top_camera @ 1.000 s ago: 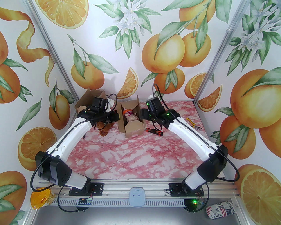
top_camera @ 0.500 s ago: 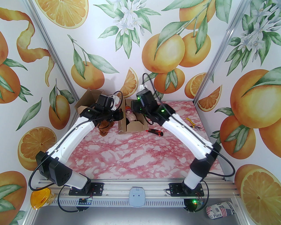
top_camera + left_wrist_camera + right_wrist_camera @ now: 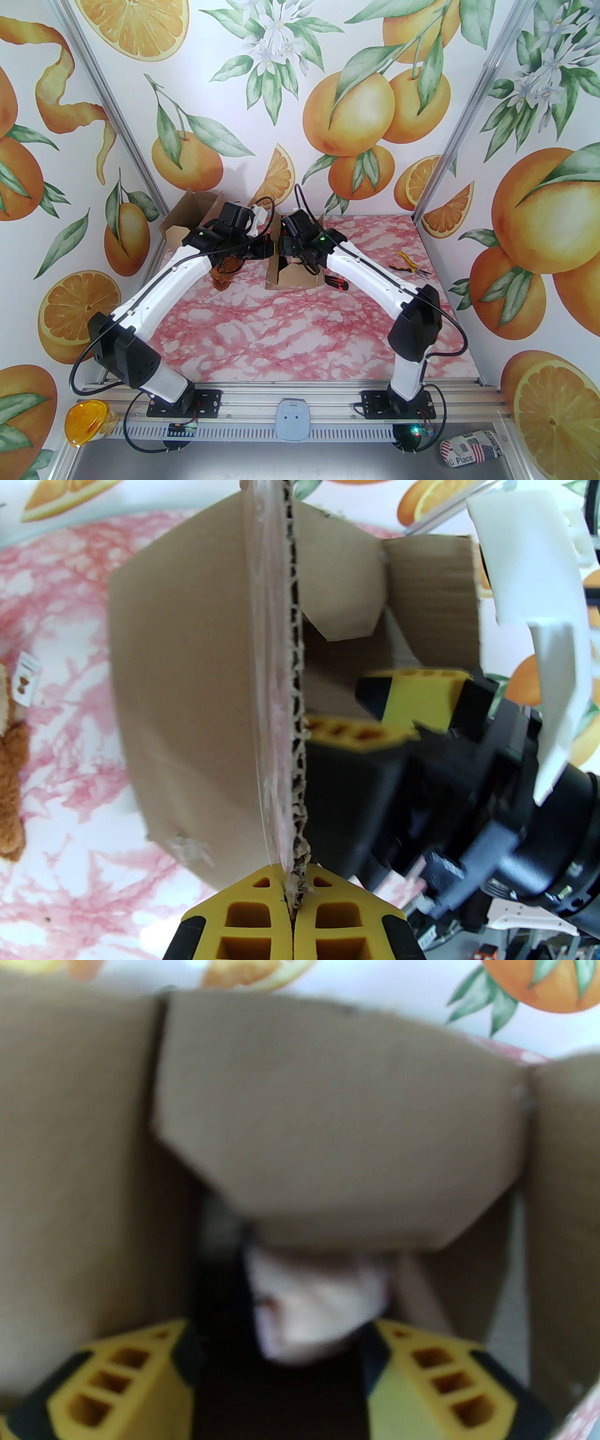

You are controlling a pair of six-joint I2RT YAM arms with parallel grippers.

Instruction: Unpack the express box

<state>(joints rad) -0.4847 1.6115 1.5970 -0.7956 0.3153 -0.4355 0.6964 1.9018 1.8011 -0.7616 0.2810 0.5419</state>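
Left wrist view: the left gripper is pinched tight on the corrugated edge of the cardboard box, which sits at the far middle of the table. The right gripper, jaws apart, is inside the box, with a blurred pale item by its fingertips.

The corrugated cardboard box is plain brown. The marbled table has pink veins on white. The left end effector and the right end effector have yellow fingers with black parts. The fluffy plush toy is reddish brown.
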